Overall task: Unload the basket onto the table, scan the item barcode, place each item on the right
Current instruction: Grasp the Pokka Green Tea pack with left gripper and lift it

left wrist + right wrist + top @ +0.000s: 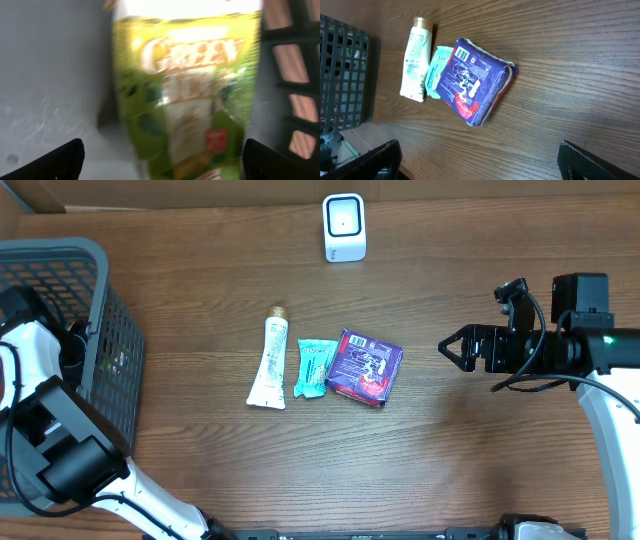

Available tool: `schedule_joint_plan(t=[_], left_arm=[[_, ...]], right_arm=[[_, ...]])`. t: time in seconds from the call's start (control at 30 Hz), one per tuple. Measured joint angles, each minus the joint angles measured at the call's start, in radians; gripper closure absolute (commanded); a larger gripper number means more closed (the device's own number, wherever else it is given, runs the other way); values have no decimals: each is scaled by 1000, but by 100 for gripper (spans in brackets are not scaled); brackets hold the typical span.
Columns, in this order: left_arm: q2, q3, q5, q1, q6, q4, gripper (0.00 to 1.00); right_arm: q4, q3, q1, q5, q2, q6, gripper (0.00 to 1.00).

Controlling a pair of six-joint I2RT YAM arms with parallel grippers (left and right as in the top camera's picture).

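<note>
Since the green tea packet [185, 100] lies inside the basket [100, 255] at the left edge of the table [480, 470], untouched between the widely parted jaws of the left gripper [162, 156], its scan looks either done or not begun; I cannot tell which. Its long axis runs straight away from that gripper, lettering upright in the wrist view. The right gripper [452, 348] hangs released near the right edge; the scanner [344, 227] stands at the far edge.

I see a yellow-green packet [185, 95] with cream lettering and a small red patch. On my brown wood-grain table [480, 460] lie a purple-and-red packet [365, 367], teal sachet [313, 367], cream tube [270, 362] and white scanner [344, 227].
</note>
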Motion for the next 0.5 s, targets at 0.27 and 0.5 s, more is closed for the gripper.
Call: schedule_joint_plan(t=[0.27, 0.5], left_arm=[[27, -30, 1, -39, 43, 109, 11], [46, -24, -19, -42, 59, 100, 60]], right_arm=[[4, 0, 0, 0, 6, 0, 0], [5, 0, 0, 0, 32, 0, 0]])
